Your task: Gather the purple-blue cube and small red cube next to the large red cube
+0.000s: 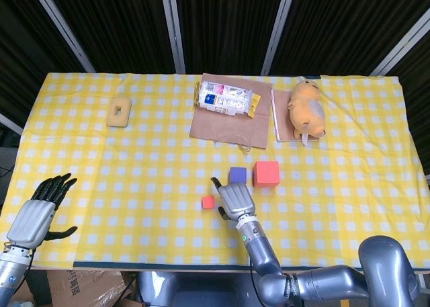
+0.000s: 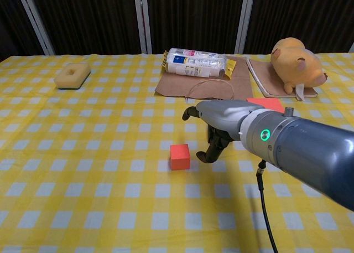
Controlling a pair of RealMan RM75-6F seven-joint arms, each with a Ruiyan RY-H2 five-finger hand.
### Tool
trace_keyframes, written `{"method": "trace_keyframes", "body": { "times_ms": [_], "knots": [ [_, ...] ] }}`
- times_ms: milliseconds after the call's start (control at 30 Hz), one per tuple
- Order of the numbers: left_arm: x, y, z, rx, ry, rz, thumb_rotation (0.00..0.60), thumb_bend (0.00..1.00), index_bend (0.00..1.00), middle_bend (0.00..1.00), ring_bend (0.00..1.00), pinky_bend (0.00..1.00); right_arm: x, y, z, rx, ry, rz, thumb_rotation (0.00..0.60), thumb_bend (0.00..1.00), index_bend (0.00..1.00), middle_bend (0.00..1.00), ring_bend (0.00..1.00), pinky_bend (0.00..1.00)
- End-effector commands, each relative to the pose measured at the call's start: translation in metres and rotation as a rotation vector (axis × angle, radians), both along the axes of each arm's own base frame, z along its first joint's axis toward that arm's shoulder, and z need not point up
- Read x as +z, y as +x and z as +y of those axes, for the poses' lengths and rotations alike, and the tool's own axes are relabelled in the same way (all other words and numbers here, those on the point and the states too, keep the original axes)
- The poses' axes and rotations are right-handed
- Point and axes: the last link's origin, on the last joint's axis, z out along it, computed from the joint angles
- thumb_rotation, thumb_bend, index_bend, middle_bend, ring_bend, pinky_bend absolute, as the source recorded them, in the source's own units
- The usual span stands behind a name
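The small red cube (image 1: 208, 202) (image 2: 180, 156) lies alone on the yellow checked cloth. My right hand (image 1: 232, 199) (image 2: 218, 123) hovers just to its right, fingers curled downward and holding nothing. Behind the hand, the purple-blue cube (image 1: 237, 174) stands a short gap left of the large red cube (image 1: 267, 174). In the chest view the hand hides the purple-blue cube, and only the top of the large red cube (image 2: 265, 103) shows. My left hand (image 1: 37, 213) hangs open over the table's near left corner.
A yellow sponge (image 1: 120, 111) (image 2: 72, 75) lies at the far left. A brown paper sheet (image 1: 228, 119) carries a plastic packet (image 1: 225, 99) at the back centre. A plush toy (image 1: 306, 109) rests on a notebook (image 1: 281, 115) at the back right.
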Motion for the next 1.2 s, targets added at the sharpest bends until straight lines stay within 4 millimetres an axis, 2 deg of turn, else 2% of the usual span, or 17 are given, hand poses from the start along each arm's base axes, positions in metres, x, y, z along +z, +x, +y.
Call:
{"method": "trace_keyframes", "body": {
  "times_ms": [33,400,1200],
  "knots": [
    [0.0,0.0,0.0,0.001,0.0,-0.001,0.6,0.02,0.0,0.0,0.0,0.0,-0.003,-0.001,0.0,-0.002,0.003,0.01,0.6,0.47,0.13,1.0,1.0,1.0],
    [0.0,0.0,0.0,0.006,-0.005,-0.008,0.6,0.02,0.0,0.0,0.0,0.0,-0.005,-0.018,-0.008,-0.035,-0.029,0.086,0.6,0.47,0.13,1.0,1.0,1.0],
    [0.0,0.0,-0.001,0.006,-0.005,-0.013,0.6,0.02,0.0,0.0,0.0,0.0,0.001,-0.032,-0.012,-0.097,-0.065,0.173,0.6,0.47,0.13,1.0,1.0,1.0]
  ]
}}
